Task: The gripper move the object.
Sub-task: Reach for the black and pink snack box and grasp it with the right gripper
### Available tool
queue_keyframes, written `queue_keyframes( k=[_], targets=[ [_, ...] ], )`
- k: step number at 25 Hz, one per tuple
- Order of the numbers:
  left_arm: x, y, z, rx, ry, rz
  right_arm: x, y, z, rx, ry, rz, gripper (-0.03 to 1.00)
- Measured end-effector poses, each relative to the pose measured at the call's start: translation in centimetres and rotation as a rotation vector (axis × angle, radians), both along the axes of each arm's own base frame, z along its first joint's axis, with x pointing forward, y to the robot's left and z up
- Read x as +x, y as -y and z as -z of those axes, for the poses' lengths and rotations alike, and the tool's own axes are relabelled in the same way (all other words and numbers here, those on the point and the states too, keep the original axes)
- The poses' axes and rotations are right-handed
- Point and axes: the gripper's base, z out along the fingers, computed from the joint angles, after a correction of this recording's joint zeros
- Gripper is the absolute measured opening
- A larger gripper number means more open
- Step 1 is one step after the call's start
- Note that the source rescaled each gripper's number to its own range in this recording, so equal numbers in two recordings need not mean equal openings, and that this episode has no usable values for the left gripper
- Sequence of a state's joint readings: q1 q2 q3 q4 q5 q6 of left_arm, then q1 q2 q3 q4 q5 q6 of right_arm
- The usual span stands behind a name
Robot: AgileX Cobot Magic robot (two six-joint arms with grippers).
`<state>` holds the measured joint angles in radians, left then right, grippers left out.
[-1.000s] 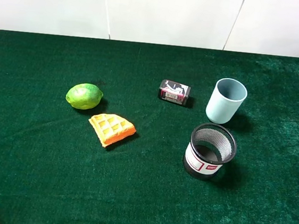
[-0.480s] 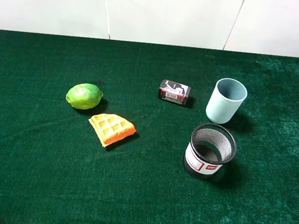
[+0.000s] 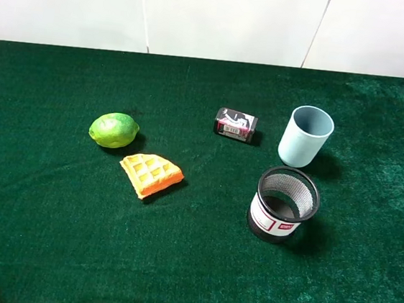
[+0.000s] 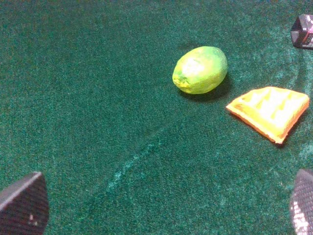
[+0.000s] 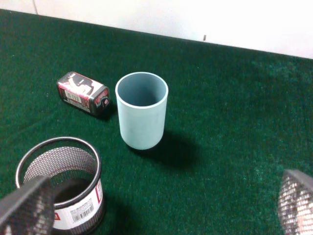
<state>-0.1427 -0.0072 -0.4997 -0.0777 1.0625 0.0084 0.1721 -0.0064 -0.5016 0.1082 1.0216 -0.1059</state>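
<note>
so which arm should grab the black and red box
Right, probably: the box lies right of centre near the blue cup, whole in the right wrist view; the left wrist view catches only its corner.

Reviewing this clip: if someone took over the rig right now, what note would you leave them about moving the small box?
Left gripper: open, empty, looking at the lime and waffle wedge.
Right gripper: open, empty, facing the mesh cup and blue cup.
Box: lies on the green table, just left of the blue cup, apart from it.
Done: nothing; neither gripper touches the box.
Left: reach, grasp and move the box. The right gripper looks better placed.
</note>
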Motion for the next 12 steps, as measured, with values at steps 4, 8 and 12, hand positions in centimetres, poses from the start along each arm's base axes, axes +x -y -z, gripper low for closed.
queue_keyframes(
  k=[4,8,12],
  targets=[
    [0.0,0.0,0.0,0.000,0.000,0.000,0.0,0.0,0.0,-0.004,0.000,-0.002,1.00],
    [0.0,0.0,0.0,0.000,0.000,0.000,0.9,-0.3,-0.8,-0.021,-0.036,-0.026,1.00],
    [0.0,0.0,0.0,0.000,0.000,0.000,2.4,-0.7,-2.3,-0.060,-0.075,-0.053,1.00]
  ],
)
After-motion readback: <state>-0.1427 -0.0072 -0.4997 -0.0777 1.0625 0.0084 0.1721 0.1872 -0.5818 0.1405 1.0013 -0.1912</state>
